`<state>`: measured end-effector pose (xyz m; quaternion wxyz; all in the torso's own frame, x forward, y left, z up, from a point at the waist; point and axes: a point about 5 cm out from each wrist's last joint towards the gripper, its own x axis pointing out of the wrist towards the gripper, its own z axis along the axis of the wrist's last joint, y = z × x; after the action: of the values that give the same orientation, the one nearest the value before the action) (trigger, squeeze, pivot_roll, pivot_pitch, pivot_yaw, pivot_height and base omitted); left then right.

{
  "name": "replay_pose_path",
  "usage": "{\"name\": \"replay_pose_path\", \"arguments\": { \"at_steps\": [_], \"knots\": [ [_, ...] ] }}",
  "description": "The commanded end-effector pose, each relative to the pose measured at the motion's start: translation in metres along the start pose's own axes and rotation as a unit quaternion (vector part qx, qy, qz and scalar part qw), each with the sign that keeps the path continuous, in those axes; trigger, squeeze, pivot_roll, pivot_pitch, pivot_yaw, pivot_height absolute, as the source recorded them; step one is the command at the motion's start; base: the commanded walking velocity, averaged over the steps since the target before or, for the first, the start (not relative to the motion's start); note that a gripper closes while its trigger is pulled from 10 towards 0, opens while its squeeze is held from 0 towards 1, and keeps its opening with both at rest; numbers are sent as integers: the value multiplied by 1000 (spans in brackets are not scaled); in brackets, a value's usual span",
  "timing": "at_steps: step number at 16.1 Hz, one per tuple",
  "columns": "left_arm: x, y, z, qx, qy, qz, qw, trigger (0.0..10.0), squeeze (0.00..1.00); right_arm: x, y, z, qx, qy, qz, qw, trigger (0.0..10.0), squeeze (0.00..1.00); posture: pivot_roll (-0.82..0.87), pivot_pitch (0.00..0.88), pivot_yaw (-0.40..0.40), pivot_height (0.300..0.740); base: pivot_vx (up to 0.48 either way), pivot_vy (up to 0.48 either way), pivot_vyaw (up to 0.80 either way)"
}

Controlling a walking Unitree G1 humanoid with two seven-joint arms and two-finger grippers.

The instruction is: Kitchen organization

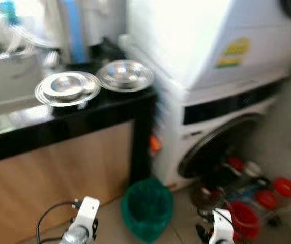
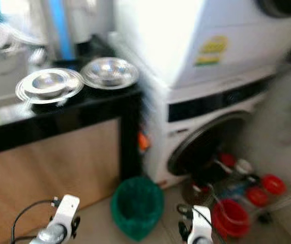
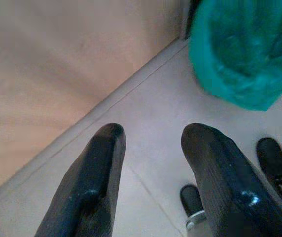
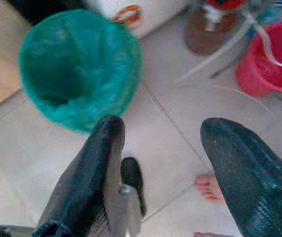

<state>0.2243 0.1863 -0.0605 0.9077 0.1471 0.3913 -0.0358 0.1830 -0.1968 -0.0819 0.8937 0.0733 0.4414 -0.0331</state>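
Observation:
Two steel plates sit on the black counter (image 1: 59,129): one with a bowl in it (image 1: 67,88) and another beside it (image 1: 125,75) nearer the washing machine. Both arms hang low at the bottom of the eye views, left arm (image 1: 82,223) and right arm (image 1: 221,229). My left gripper (image 3: 151,143) stands open above the pale floor tiles by the wooden cabinet front. My right gripper (image 4: 160,136) is also open, hovering over the floor next to the green bin (image 4: 77,69). Neither holds anything. The eye views are blurred.
A white washing machine (image 1: 211,117) with a dark round door stands right of the counter. A green-lined bin (image 1: 146,207) sits on the floor between them. Red tubs and bottles (image 1: 247,216) clutter the floor at right. A person's bare toes (image 4: 211,188) are close by the right gripper.

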Motion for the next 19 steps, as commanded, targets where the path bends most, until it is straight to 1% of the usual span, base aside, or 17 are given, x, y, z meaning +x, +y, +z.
{"name": "replay_pose_path", "arguments": {
  "at_steps": [1, 2, 3, 8, 11, 17, 18, 19],
  "knots": [
    [0, -2, 0, -2, 5, -3, 1000, 10000, 0, -1, -3, -2, 1, 5, -4, 1000, 10000, 0, -12, 0, -64, 740, 0, 0, -731],
    [0, -3, -1, -5, 7, -4, 1000, 10000, 0, -1, -3, -1, 1, 4, -5, 1000, 10000, 0, -13, 0, -63, 740, 0, 0, -631],
    [0, -3, -1, 0, 6, -7, 1000, 10000, 0, -1, -2, -1, 9, -1, -6, 1000, 10000, 0, -13, 0, -63, 740, 0, 0, 0],
    [0, -3, 0, -10, 4, -6, 1000, 10000, 0, -1, -3, -1, 6, 0, -5, 1000, 10000, 0, -11, 0, -63, 740, 0, 0, 0],
    [1, -2, 1, -23, 4, -4, 1000, 10000, 0, -1, -3, -1, 8, -2, -3, 1000, 10000, 0, -11, 0, -64, 740, 0, 0, 0],
    [0, -3, -1, -19, 5, -7, 1000, 10000, 0, -1, -2, -1, 9, -3, -2, 1000, 10000, 0, -11, 0, -64, 740, 0, 259, 0],
    [0, -3, -1, -17, 6, -7, 1000, 10000, 0, -1, -2, -1, 11, 0, -2, 1000, 10000, 0, -10, 0, -64, 740, 0, 262, -788],
    [0, -3, -1, -17, 6, -8, 1000, 10000, 0, -1, -3, -1, 7, 0, -2, 1000, 10000, 0, -10, 0, -63, 740, 0, 262, 0]
  ]
}}
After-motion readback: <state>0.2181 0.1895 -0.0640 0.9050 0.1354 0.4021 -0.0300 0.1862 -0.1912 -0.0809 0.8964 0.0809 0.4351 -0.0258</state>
